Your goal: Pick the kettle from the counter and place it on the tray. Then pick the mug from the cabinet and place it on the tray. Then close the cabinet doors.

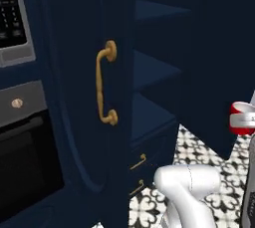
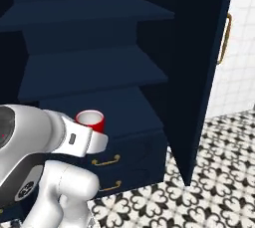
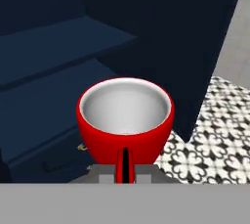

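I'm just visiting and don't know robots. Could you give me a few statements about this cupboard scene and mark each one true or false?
1. The small red mug with a white inside is held in the jaws of the gripper. True.
2. The tall navy-blue cabinet doors are closed. False: both stand open, showing the shelves.
3. The red mug is upright with its opening upward. True.
4. The floor has plain grey tiles. False: the floor has a black-and-white patterned tile.
5. The door handles are curved gold-brass bars. True.
6. The mug is full of coffee. False: its inside looks empty.
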Motion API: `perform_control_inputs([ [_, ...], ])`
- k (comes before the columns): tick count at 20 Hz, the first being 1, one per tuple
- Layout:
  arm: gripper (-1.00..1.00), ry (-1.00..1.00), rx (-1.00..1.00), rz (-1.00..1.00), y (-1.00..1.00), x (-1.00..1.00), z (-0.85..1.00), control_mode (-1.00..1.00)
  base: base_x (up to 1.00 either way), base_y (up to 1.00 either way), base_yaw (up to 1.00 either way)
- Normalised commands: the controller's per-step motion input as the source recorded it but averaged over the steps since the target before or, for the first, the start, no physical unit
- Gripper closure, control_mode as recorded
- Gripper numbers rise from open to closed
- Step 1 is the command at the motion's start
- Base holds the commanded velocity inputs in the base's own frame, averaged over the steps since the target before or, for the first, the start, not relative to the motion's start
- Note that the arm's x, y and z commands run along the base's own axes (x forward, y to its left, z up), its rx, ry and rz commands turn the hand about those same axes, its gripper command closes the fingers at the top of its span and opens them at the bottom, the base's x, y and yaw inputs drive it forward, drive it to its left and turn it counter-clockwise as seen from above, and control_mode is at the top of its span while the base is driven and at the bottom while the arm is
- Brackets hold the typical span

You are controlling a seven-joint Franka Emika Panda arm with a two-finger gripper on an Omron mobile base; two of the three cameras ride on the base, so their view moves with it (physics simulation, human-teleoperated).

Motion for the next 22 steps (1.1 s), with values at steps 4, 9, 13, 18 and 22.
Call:
perform_control_inputs([
  [4, 1.0, 0.0, 0.0, 0.0, 0.0, 0.0, 0.0, 1.0, -0.49, 0.03, -0.84],
  [9, 1.0, 0.0, 0.0, 0.0, 0.0, 0.0, 0.0, 1.0, -0.43, 0.03, -0.87],
  [13, 1.0, 0.0, 0.0, 0.0, 0.0, 0.0, 0.0, 1.0, -0.35, 0.02, -0.87],
  [18, 1.0, 0.0, 0.0, 0.0, 0.0, 0.0, 0.0, 1.0, -0.1, 0.0, -0.8],
  [22, 1.0, 0.0, 0.0, 0.0, 0.0, 0.0, 0.0, 1.0, 0.03, 0.06, -0.73],
])
